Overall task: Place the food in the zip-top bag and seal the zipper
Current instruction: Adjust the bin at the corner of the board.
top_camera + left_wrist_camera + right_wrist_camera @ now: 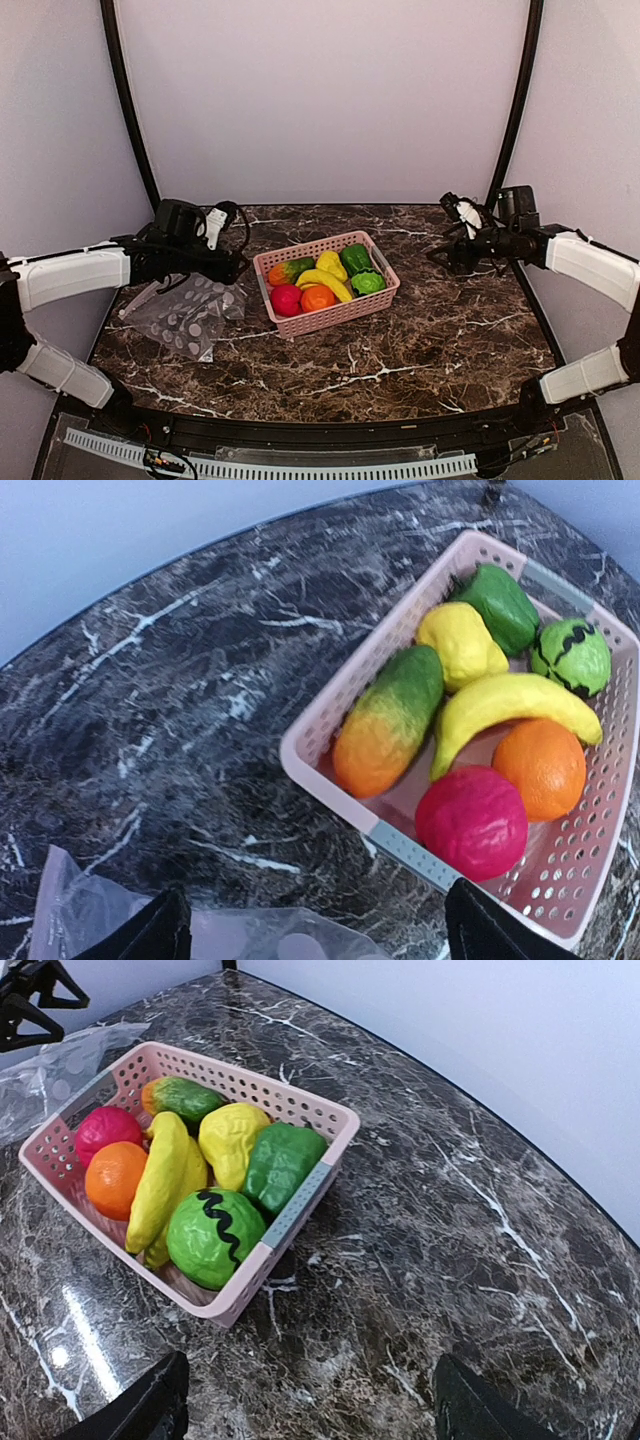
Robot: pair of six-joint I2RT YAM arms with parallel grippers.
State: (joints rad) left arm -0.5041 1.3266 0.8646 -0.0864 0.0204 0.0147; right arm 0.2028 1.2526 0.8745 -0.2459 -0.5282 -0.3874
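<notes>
The food [322, 280] lies in a pink lattice basket [335, 316]: banana [510, 705], orange [540, 765], red-pink ball [470, 820], yellow pepper [460, 640], green pepper, black-striped green ball and a green-orange piece [390, 720]. The zip-top bag [190, 315] lies flat and crumpled left of the basket; I cannot make out its zipper. My left gripper [235, 268] is open and empty, hovering between the bag and the basket's left end; the bag's edge [90, 920] shows below it. My right gripper [445, 258] is open and empty, above the table right of the basket [300, 1110].
The dark marble table [420, 340] has a straight far edge against pale walls. The basket stands at the table's middle. Black frame posts [125, 100] rise at the back left and back right.
</notes>
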